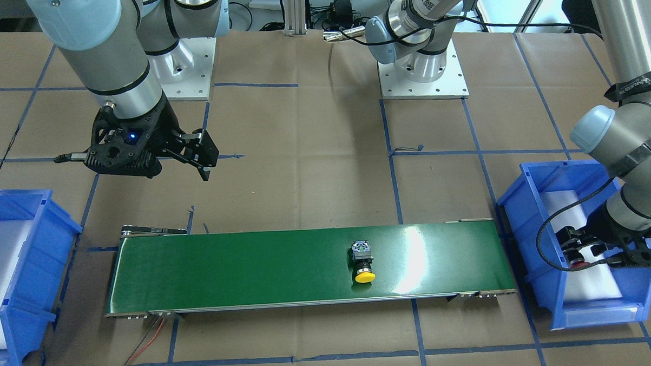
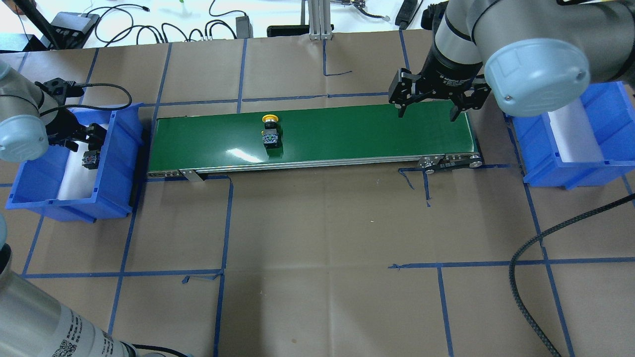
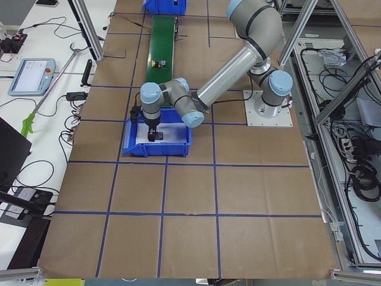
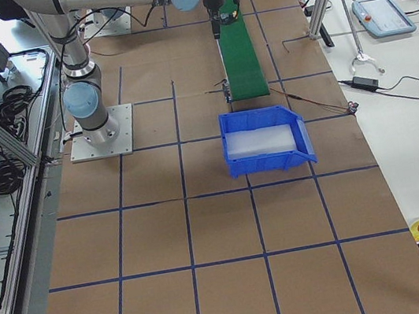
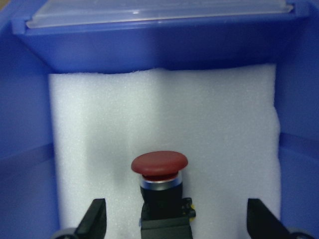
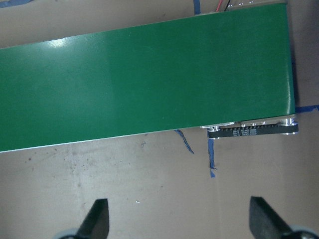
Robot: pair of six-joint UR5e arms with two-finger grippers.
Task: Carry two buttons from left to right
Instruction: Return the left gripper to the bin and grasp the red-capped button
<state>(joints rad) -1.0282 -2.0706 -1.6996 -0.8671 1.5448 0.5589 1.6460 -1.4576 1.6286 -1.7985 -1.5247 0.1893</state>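
On the paper-covered table [image 2: 317, 223], the yellow button [image 1: 364, 264] lay sideways on the green belt [image 1: 252, 267]. The red button [image 5: 159, 184] sat on foam [image 5: 164, 109] in the left bin [image 2: 114, 163], between the left gripper's [image 5: 177, 214] spread fingers (no contact). The right gripper [image 2: 427, 114] hovered, also spread, near the belt's end.

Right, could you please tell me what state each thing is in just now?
Yellow button: lying on its side on the belt.
Red button: in the left bin, ungripped.
Left gripper: open, astride the red button.
Right gripper: open, above the table beside the belt's end.
Right bin: foam only.
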